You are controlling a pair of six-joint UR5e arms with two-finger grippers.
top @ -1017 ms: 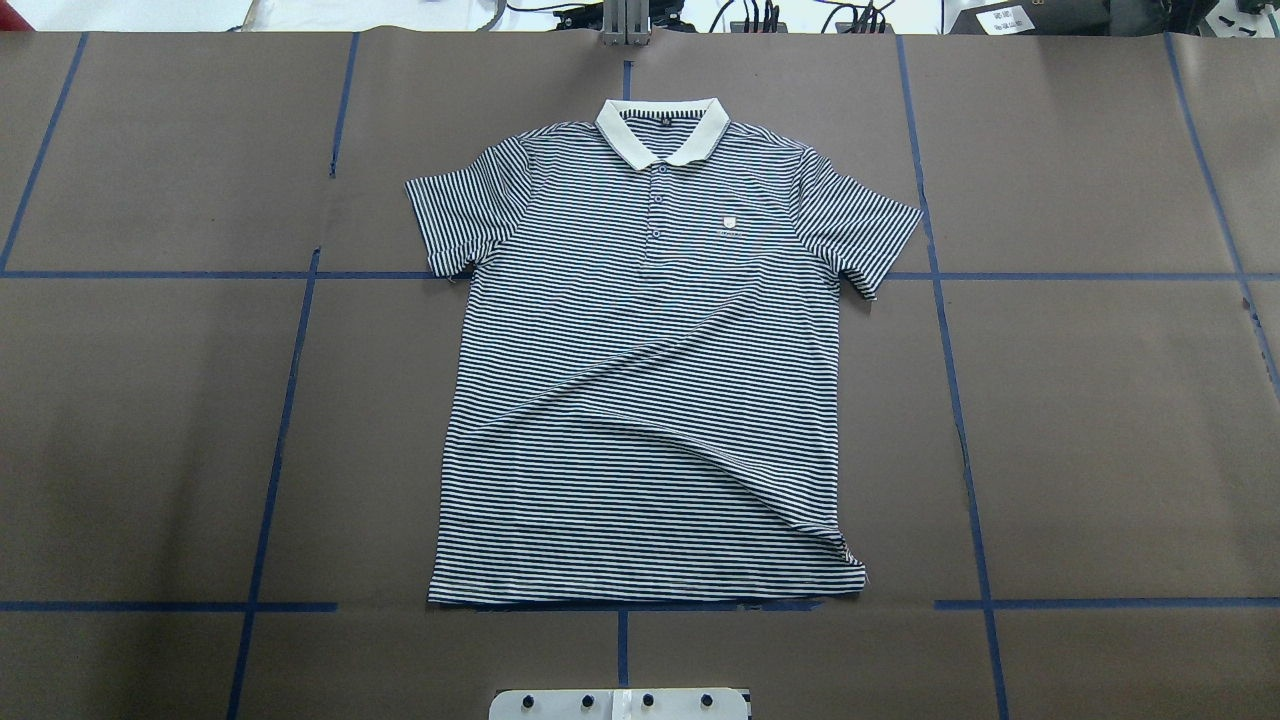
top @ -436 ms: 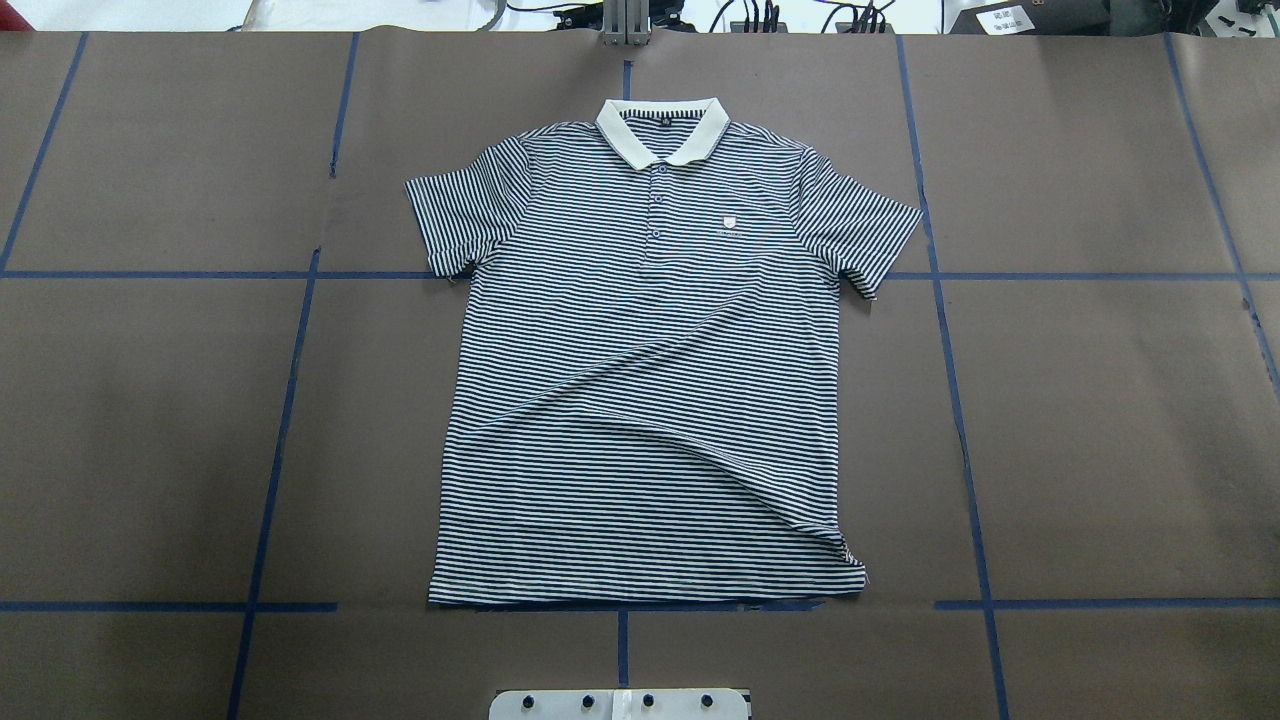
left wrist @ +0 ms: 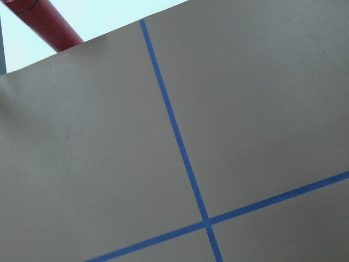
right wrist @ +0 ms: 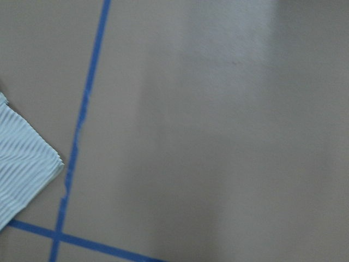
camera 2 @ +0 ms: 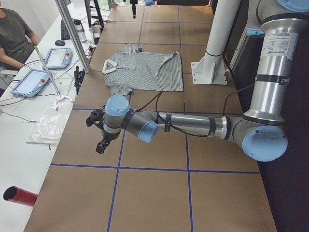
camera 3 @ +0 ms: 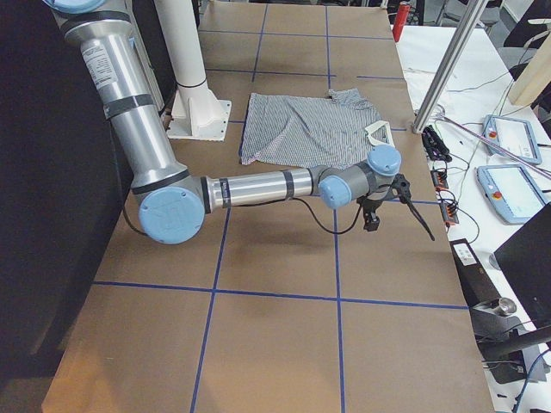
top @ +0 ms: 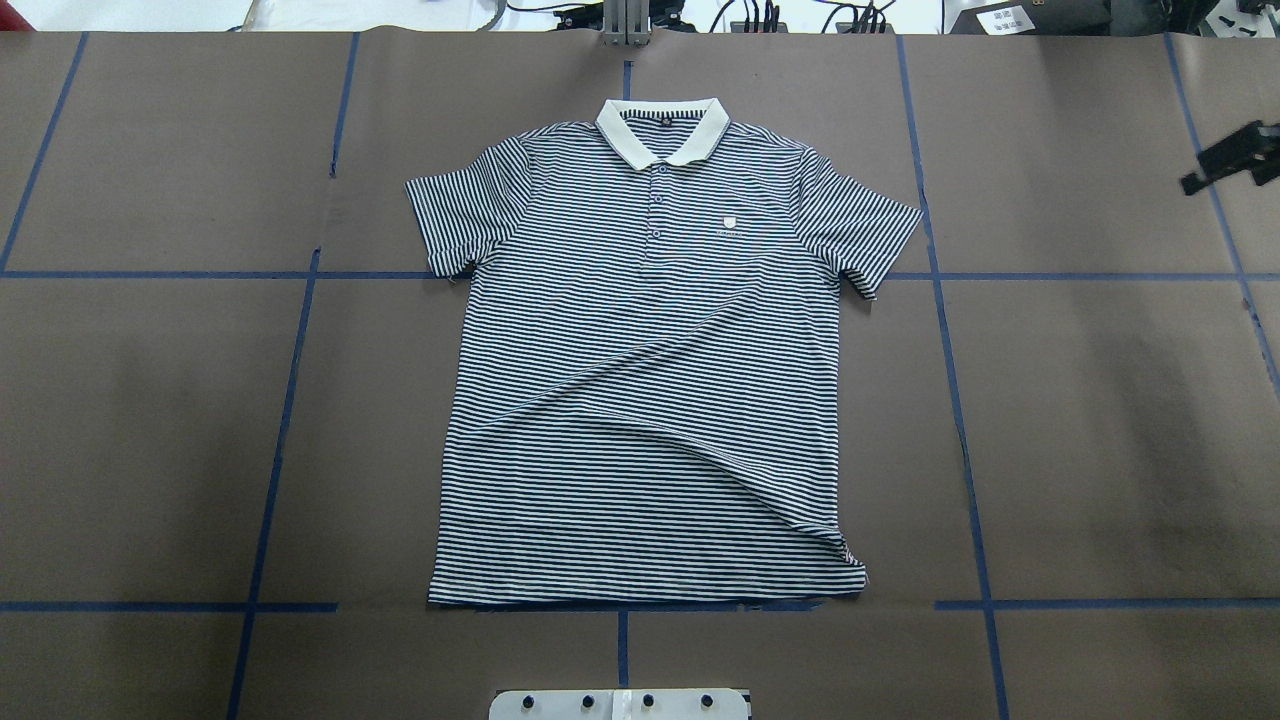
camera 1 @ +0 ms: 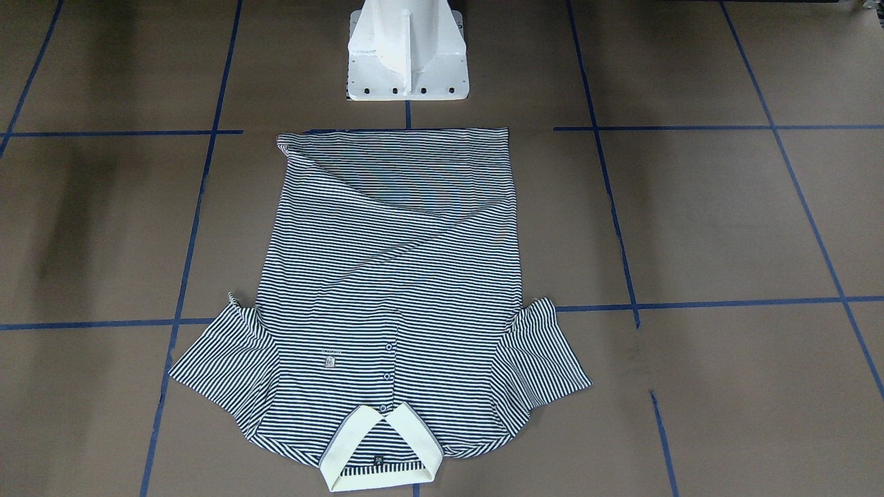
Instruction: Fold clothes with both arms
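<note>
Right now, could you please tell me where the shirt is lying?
In the overhead view, the shirt lies spread out mid-table, hem nearest the white base, collar farthest.

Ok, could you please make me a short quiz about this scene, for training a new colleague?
1. True or false: the polo shirt is already folded in half.
2. Relative to the white pedestal, the collar is at the shirt's: A) near end, B) far end, C) middle.
3. Which gripper is visible in the overhead view?
Key: 1 false, it lies spread flat; 2 B; 3 the right gripper, at the right edge, apart from the shirt.
</note>
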